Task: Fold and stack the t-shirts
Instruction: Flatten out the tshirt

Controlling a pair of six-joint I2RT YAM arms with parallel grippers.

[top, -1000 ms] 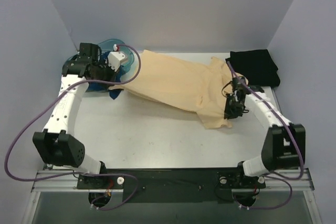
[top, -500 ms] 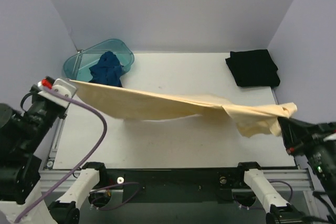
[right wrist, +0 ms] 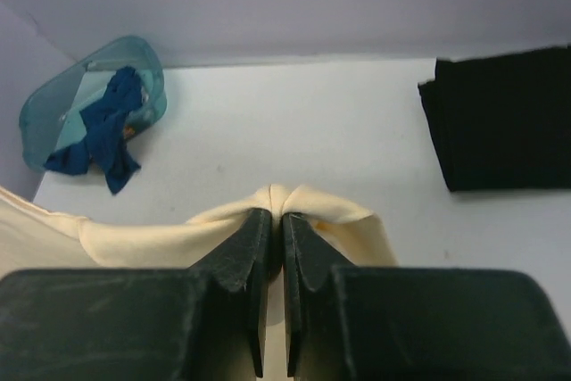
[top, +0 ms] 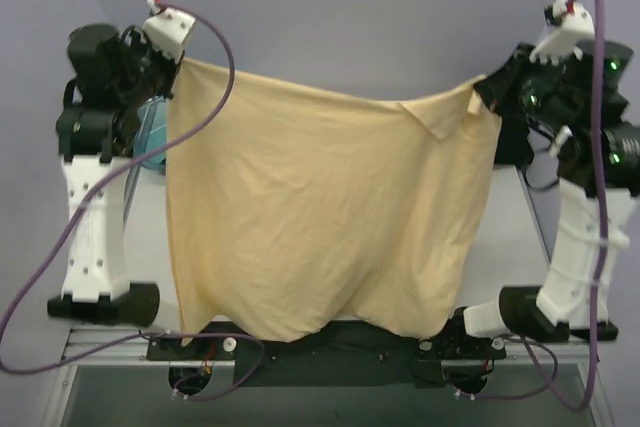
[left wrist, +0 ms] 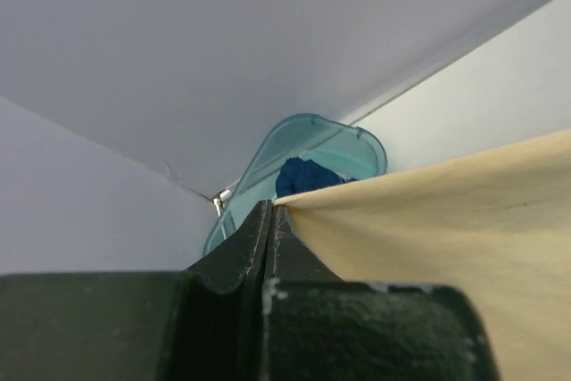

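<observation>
The pale yellow-tan soft cloth t-shirt (top: pixel 320 207) hangs in the air as a broad sheet between the two arms, lifted off the white tabletop (right wrist: pixel 294 122). The left gripper (top: pixel 172 62) is pinched together on one upper corner at 10 o'clock in the top view. The right gripper (top: pixel 484 97) is clamped on a bunched fold of the opposite corner at 2 o'clock. Both wrist views show the jaws pressed together with only cloth between them.

The held edge, the shirt's long axis here, runs from 9 to 3 o'clock and sags a little in the middle. The rest drapes toward 6 o'clock, reaching the arm bases in that view. Each arm holds its own corner, so neither is nearer. Laying the shirt down likely turns on keeping that edge level and taut as both arms lower together. A small flap turned over near the right corner may leave a crease.

At 2 to 3 o'clock on the tabletop lies the folded black t-shirt (right wrist: pixel 500 118). At 10 o'clock the crumpled dark blue t-shirt (right wrist: pixel 103 131) spills from the teal translucent plastic basin (right wrist: pixel 58 86). Plain pale grey-lilac walls (top: pixel 350 17) close in three sides.
</observation>
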